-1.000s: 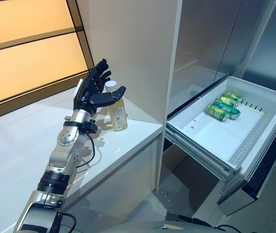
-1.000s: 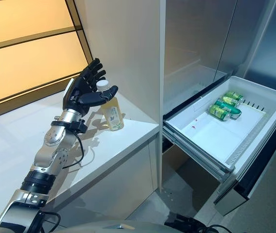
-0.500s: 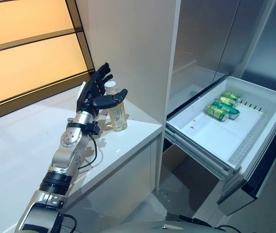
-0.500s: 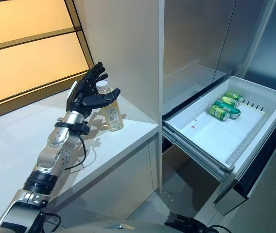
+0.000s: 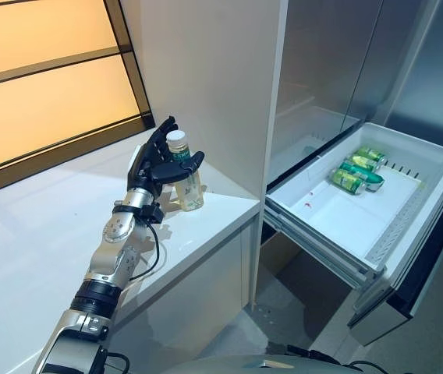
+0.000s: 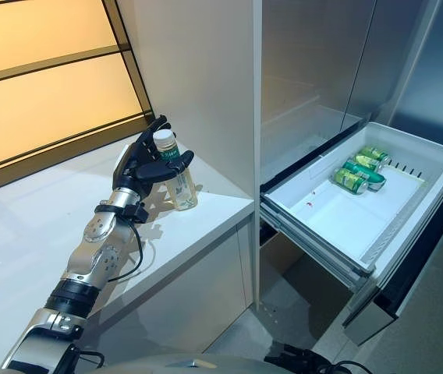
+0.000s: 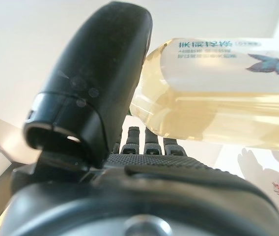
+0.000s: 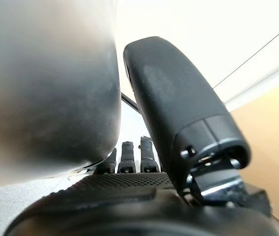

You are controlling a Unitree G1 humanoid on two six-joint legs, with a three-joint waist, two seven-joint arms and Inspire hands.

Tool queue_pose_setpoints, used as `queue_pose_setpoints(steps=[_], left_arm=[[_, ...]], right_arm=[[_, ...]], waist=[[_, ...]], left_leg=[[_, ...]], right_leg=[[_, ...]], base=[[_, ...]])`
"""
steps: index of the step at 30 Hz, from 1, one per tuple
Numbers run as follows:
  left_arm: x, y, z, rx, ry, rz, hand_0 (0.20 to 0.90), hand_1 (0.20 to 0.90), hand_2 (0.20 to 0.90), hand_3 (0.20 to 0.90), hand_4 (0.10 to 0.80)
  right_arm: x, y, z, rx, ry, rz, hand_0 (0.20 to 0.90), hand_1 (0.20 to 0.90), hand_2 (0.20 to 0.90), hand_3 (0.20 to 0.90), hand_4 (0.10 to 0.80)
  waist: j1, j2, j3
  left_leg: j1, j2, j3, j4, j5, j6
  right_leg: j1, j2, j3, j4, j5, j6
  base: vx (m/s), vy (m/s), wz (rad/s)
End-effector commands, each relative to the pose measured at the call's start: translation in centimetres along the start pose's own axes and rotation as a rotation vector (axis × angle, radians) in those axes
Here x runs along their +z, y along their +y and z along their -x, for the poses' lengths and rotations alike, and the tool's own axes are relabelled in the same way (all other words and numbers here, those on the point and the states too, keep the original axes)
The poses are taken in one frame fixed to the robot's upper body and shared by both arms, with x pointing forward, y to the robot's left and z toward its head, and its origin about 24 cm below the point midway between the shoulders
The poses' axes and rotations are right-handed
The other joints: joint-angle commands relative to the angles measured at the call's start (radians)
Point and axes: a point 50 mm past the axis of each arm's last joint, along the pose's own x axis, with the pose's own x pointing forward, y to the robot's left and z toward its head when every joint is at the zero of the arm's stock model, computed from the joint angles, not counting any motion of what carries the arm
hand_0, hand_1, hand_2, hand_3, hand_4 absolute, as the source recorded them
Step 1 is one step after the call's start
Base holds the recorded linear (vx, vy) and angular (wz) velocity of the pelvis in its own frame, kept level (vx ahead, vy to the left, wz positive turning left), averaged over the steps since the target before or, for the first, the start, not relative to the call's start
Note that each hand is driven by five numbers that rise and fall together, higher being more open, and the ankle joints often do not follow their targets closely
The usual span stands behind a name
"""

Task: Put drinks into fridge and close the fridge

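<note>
Bottle (image 5: 184, 178) on counter (image 5: 34, 234) now reached by left hand (image 5: 153, 161), fingers spread, unclenched around it; green cans (image 5: 358, 169) held in open fridge drawer (image 5: 338, 218); right hand (image 8: 144, 196) fingers: spread.

A kitchen: white counter (image 5: 42, 226) beside a fridge's open drawer (image 5: 362, 210).

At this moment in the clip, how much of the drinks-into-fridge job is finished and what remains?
Done: green cans already lie in the open white fridge drawer. In hand: the left hand is open around the clear bottle of pale yellow drink with a white cap, which stands on the white counter, not lifted. Left: grip it, carry it to the drawer and close the fridge. The right hand holds nothing.
</note>
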Motion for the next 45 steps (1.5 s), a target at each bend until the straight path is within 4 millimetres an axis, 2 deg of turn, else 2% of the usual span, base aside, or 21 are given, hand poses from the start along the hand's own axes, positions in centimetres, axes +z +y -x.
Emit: queue_pose_setpoints(steps=[1, 21, 34, 45], left_arm=[[3.7, 0.1, -2.0, -0.004, -0.210, -0.022, 0.900, 0.900, 0.900, 0.900, 0.800], [3.0, 0.0, -1.9, -0.013, -0.186, -0.025, 0.900, 0.900, 0.900, 0.900, 0.800], [5.4, -1.4, -2.2, -0.105, -0.266, -0.104, 0.900, 0.900, 0.900, 0.900, 0.800], [5.2, -1.7, -2.3, -0.146, -0.234, -0.090, 0.900, 0.900, 0.900, 0.900, 0.800]], right_arm=[[-2.1, 0.8, -0.2, 0.035, 0.095, 0.005, 0.900, 0.900, 0.900, 0.900, 0.800], [-2.1, 0.9, -0.2, 0.039, 0.101, 0.018, 0.900, 0.900, 0.900, 0.900, 0.800], [-2.3, 0.9, -0.2, 0.038, 0.100, 0.013, 0.900, 0.900, 0.900, 0.900, 0.800], [-2.3, 0.8, -0.2, 0.034, 0.100, 0.011, 0.900, 0.900, 0.900, 0.900, 0.800]], waist=[[-0.004, -0.045, -0.039], [-0.007, -0.046, -0.034], [-0.011, -0.045, -0.031], [-0.015, -0.041, -0.033]], left_leg=[[-0.031, -0.035, 0.028, 0.006, -0.037, 0.026], [-0.027, -0.035, 0.030, 0.006, -0.038, 0.027], [-0.026, -0.035, 0.036, 0.006, -0.040, 0.029], [-0.024, -0.037, 0.039, 0.006, -0.042, 0.032]], right_leg=[[0.022, -0.031, 0.034, 0.014, -0.013, 0.059], [0.022, -0.032, 0.035, 0.018, -0.012, 0.060], [0.022, -0.033, 0.037, 0.018, -0.012, 0.061], [0.022, -0.033, 0.040, 0.019, -0.013, 0.062]], base=[[0.000, 0.000, 0.00], [0.000, 0.000, 0.00], [0.002, 0.001, -0.01], [0.001, 0.000, 0.00]])
